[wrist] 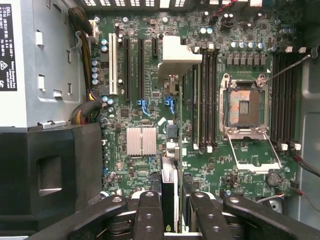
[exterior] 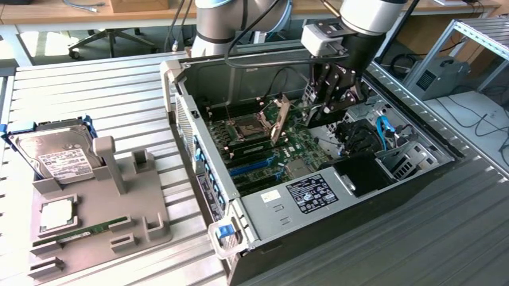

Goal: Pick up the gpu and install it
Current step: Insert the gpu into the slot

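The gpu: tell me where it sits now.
The gpu stands on edge between the gripper fingers, above the motherboard inside the open computer case.

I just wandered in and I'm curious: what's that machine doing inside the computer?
A robot arm is reaching down into an open computer case. Its jaws are closed on the gpu, a slim dark card held on edge above the motherboard. The card is not seated in a slot yet. A hard drive sits on a holder outside the case, on the exterior view's left.
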`<act>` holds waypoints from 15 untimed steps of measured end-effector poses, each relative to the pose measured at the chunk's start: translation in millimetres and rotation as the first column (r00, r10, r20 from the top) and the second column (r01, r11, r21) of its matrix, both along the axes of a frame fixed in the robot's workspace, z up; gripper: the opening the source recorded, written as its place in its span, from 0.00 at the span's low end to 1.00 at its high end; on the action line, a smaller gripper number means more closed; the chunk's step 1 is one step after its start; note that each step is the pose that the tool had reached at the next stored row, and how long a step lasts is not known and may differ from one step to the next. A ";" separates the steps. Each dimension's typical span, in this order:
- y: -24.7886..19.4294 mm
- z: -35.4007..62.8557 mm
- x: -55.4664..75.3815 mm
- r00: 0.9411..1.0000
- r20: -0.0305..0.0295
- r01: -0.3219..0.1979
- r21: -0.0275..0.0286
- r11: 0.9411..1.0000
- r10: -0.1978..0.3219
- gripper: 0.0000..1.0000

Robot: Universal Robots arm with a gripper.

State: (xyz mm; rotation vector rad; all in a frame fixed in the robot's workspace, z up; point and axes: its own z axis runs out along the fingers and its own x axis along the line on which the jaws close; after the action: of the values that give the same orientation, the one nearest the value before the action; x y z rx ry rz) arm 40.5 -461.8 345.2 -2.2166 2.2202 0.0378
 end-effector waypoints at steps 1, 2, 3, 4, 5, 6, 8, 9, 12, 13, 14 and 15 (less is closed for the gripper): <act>-0.2 -0.1 -0.1 1.000 0.000 0.000 0.000 1.000 0.000 0.27; -0.3 -0.1 -0.2 1.000 0.000 0.000 0.000 1.000 0.000 0.27; -0.5 -0.2 -0.3 1.000 0.000 0.000 0.000 1.000 0.000 0.27; -0.6 -0.3 -0.5 1.000 0.000 0.000 0.000 1.000 0.000 0.27; -0.8 -0.3 -0.6 1.000 0.000 0.000 0.000 1.000 0.000 0.27; -1.0 -0.4 -0.7 1.000 0.000 0.000 0.000 1.000 0.000 0.27; -1.2 -0.5 -1.0 1.000 0.000 0.000 0.000 1.000 0.000 0.27; -1.4 -0.5 -1.2 1.000 0.000 0.000 0.000 1.000 0.000 0.27; -1.9 -0.7 -2.8 1.000 0.000 0.000 0.000 1.000 0.000 0.27; -2.0 -0.9 -4.5 1.000 0.000 0.000 0.000 1.000 0.000 0.27; -2.1 -1.5 -9.6 1.000 0.000 0.000 0.000 1.000 0.000 0.27; -2.1 -1.9 -13.5 1.000 0.000 0.000 0.000 1.000 0.000 0.27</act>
State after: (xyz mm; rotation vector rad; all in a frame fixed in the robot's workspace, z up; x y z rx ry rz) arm 27.0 -464.0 343.3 -2.2166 2.2202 0.0379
